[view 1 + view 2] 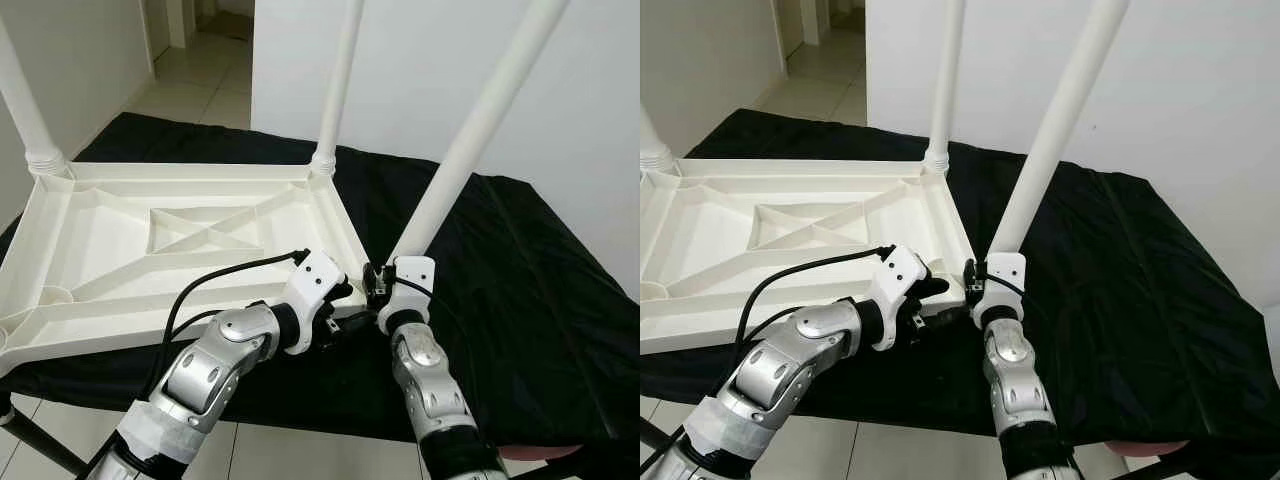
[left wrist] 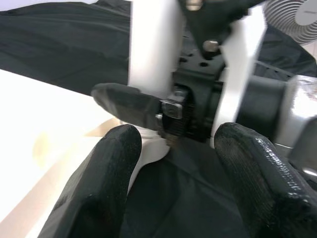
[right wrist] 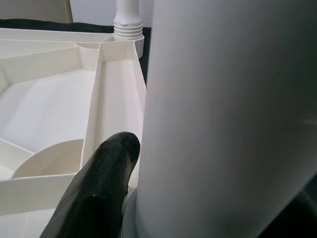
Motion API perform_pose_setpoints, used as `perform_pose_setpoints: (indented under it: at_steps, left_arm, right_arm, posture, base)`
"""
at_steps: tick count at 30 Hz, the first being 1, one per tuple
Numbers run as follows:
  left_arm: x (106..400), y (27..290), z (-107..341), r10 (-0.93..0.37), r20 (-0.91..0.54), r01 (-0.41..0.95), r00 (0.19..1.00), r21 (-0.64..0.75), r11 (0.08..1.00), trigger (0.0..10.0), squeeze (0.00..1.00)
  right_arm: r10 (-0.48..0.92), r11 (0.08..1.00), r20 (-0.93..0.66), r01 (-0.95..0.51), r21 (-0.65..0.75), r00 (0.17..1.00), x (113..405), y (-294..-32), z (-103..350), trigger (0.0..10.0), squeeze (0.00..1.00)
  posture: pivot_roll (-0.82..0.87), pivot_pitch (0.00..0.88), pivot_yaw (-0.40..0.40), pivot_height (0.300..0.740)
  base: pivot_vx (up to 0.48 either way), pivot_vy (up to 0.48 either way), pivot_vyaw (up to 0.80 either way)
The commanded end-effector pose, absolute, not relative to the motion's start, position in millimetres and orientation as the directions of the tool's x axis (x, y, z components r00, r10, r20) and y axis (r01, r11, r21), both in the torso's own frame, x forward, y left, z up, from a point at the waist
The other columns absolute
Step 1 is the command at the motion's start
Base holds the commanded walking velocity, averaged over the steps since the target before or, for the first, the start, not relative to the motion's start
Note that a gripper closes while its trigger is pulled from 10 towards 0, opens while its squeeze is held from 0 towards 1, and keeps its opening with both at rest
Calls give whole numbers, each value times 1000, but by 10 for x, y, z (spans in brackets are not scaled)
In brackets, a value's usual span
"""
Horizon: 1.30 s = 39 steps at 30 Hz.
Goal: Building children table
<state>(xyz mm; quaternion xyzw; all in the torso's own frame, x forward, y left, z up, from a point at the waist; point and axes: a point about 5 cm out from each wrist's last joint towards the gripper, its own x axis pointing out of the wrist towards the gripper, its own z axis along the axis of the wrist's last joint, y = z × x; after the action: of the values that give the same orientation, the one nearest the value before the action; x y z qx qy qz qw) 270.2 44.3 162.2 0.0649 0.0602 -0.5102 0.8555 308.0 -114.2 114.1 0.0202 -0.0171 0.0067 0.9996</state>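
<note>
Now fitting a leg: right gripper [image 1: 385, 283] fingers clamped on the smooth round white leg [image 1: 470, 140], tilted at the near corner of the upside-down ribbed plastic table [image 1: 130, 250] on a black cloth [image 1: 520, 290]. Left gripper [image 1: 340, 318] just beside, fingers apart. Next, probably standing it straight and pushing down into the corner hole.

No readable text, label, brand, number or sign anywhere
</note>
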Motion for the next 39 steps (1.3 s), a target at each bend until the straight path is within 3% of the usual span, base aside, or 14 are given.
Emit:
perform_pose_setpoints:
  at_steps: [1,2,3,4,16,19,20,30,39]
  left_arm:
    - [2731,435,1630,-864,-173,880,474,62,471,10000,0]
    - [2737,430,1634,-864,-172,881,473,63,469,10000,0]
    - [2739,427,1635,-865,-171,881,473,63,469,10000,0]
    - [2741,424,1637,-865,-170,881,472,63,469,10000,0]
    - [2732,420,1641,-865,-167,881,473,63,470,10000,0]
    - [2732,420,1639,-864,-167,880,475,63,471,10000,0]
    - [2729,421,1639,-864,-166,880,475,63,471,10000,0]
    - [2707,400,1631,-869,-169,885,465,61,462,10000,0]
    - [2699,383,1626,-875,-171,891,453,59,450,10000,0]
  right_arm:
    - [-10,999,4,10,33,1000,3045,-1179,1079,10000,0]
    - [-5,999,1,5,40,1000,3046,-1180,1085,10000,0]
    - [-4,999,-2,4,45,1000,3046,-1183,1088,10000,820]
    - [1,999,-1,-1,50,1000,3047,-1186,1092,10000,1000]
    - [39,999,21,-39,21,999,3037,-1330,1131,10000,1000]
    - [113,993,1,-113,11,994,3049,-1412,1098,10000,992]
    - [155,988,0,-155,0,988,3049,-1425,1094,10000,0]
    - [435,899,6,-434,-65,900,3124,-1493,1094,10000,0]
    - [547,834,-2,-546,-78,837,3206,-1401,1087,10000,0]
  posture:
    - [23,0,-131,740]
    - [22,0,-130,740]
    - [22,0,-131,740]
    - [22,0,-131,740]
    - [27,0,-138,740]
    - [29,0,-139,740]
    - [29,0,-139,740]
    - [29,0,-135,740]
    - [27,0,-130,740]
  base:
    - [0,0,0]
    - [0,0,0]
    - [0,0,0]
    - [0,0,0]
    - [0,0,0]
    - [0,0,0]
    - [0,0,0]
    - [0,0,0]
    - [0,0,0]
